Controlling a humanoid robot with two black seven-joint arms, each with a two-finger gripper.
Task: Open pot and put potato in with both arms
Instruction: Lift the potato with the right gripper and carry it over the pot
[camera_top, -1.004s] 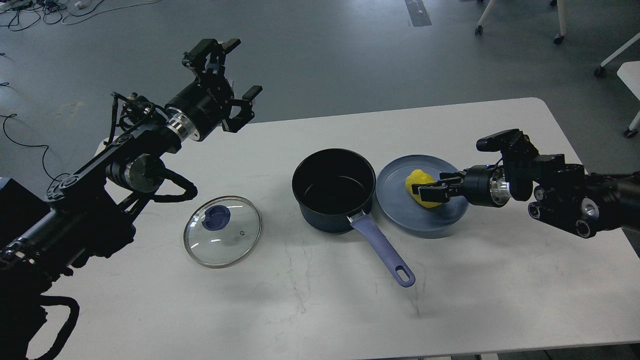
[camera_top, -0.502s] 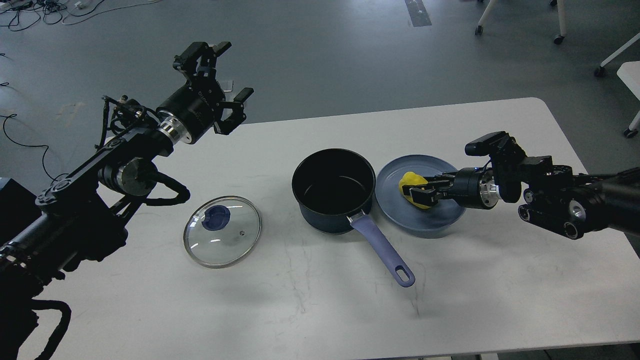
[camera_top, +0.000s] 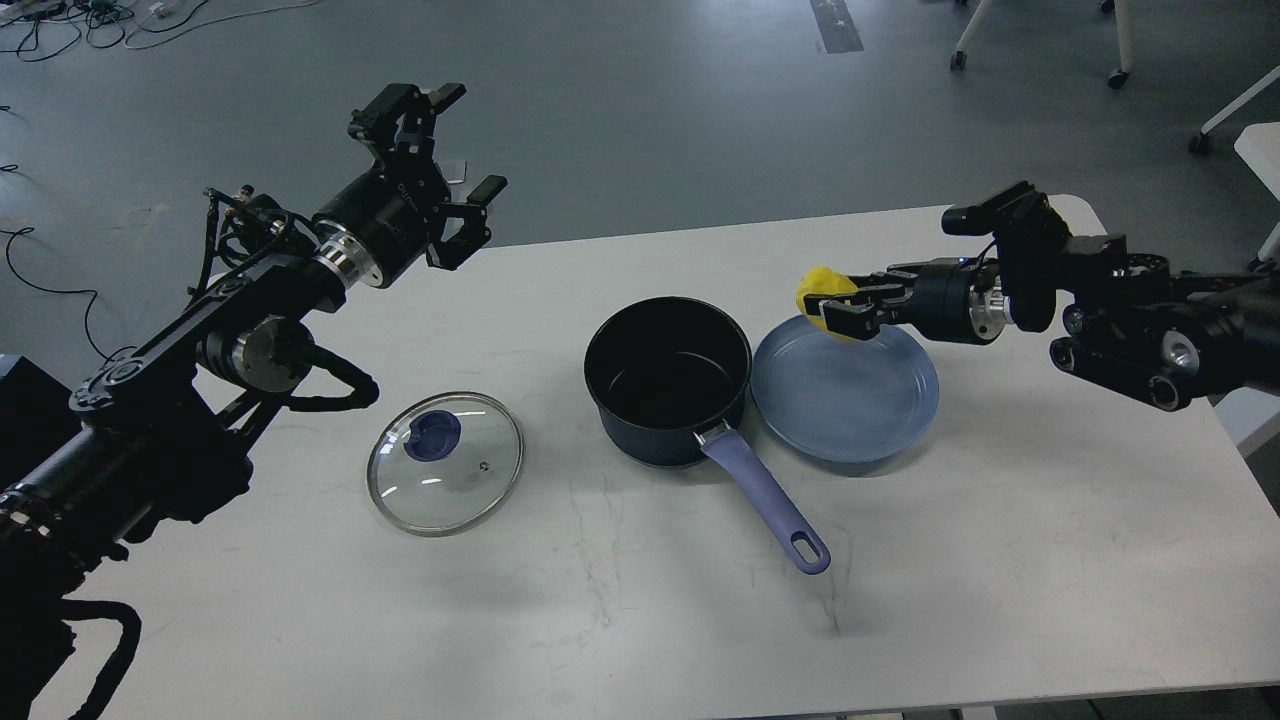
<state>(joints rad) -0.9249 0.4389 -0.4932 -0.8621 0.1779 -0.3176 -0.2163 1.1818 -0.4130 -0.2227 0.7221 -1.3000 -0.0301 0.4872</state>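
Lid (camera_top: 445, 463) lies on table (camera_top: 1000, 560), left of open pot (camera_top: 668, 378). My right gripper (camera_top: 838, 312) pinches potato (camera_top: 822, 287) above plate (camera_top: 846, 388); left gripper (camera_top: 440, 150) hangs spread, far left. Dropping it in remains.

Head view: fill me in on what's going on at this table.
The right gripper holds the yellow potato in the air above the far edge of the blue-grey plate. The navy saucepan stands open beside the plate, its glass lid lying flat on the table. The left gripper is open, raised and empty.
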